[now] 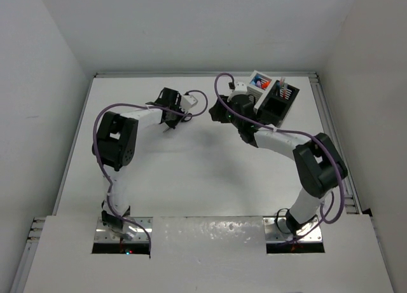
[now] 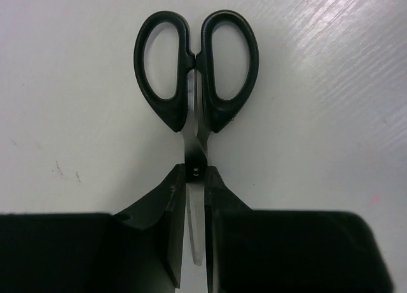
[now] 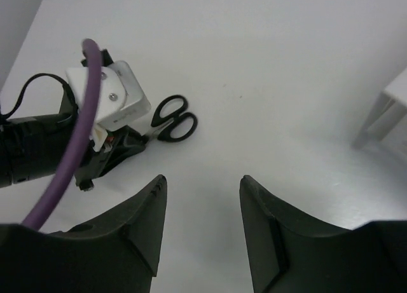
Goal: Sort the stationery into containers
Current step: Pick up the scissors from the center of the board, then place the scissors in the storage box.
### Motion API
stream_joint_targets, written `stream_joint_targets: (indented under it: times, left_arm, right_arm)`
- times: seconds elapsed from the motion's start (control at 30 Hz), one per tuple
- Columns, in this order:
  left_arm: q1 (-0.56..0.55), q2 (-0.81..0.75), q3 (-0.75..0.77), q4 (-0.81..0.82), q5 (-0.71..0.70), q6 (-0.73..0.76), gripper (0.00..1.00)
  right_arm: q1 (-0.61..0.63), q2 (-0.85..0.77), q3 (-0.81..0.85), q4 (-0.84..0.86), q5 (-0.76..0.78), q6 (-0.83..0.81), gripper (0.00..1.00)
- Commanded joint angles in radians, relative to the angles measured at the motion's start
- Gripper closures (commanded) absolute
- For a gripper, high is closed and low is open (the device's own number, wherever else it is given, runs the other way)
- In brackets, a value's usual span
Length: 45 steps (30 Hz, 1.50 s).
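A pair of small black-handled scissors (image 2: 196,70) lies closed on the white table, handles pointing away from my left wrist. My left gripper (image 2: 196,173) is shut on its blades just below the pivot; the blade tip shows between the fingers. In the right wrist view the scissors (image 3: 173,118) sit low at the table with the left gripper (image 3: 130,145) to the left of them. My right gripper (image 3: 203,185) is open and empty, above bare table to the right of the scissors. The white box (image 1: 259,81) and black box (image 1: 278,103) stand at the back right, with coloured stationery inside.
The right arm's wrist (image 1: 241,109) hangs just left of the boxes. A corner of the white box (image 3: 389,109) shows at the right edge of the right wrist view. The table's raised rim (image 1: 321,109) runs close behind and right of the boxes.
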Motion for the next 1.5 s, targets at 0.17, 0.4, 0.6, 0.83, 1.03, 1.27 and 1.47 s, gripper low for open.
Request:
stream_joint_targets:
  times: [0.17, 0.4, 0.6, 0.83, 1.03, 1.27, 1.47]
  left_arm:
    - [-0.016, -0.084, 0.05, -0.01, 0.057, 0.012, 1.0]
    - [-0.034, -0.096, 0.057, -0.032, 0.065, 0.007, 1.0]
    - [-0.045, -0.116, 0.084, -0.064, 0.076, 0.007, 1.0]
    - [-0.054, -0.136, 0.11, -0.122, 0.106, -0.01, 1.0]
    - [-0.057, -0.141, 0.144, -0.148, 0.14, -0.055, 1.0]
    - [-0.066, -0.145, 0.176, -0.168, 0.18, -0.102, 1.0]
    - [-0.082, -0.15, 0.184, -0.179, 0.203, -0.126, 1.0]
  right_arm:
    - [-0.002, 0.114, 0.091, 0.064, -0.079, 0.22, 0.52]
    - [0.0, 0.208, 0.149, 0.074, -0.108, 0.281, 0.51]
    - [0.0, 0.291, 0.2, 0.087, -0.152, 0.355, 0.48]
    - [-0.005, 0.354, 0.264, 0.087, -0.169, 0.363, 0.33]
    - [-0.009, 0.407, 0.293, 0.128, -0.183, 0.409, 0.34]
    - [-0.015, 0.435, 0.298, 0.179, -0.146, 0.461, 0.34]
    - [-0.031, 0.462, 0.295, 0.26, -0.129, 0.507, 0.38]
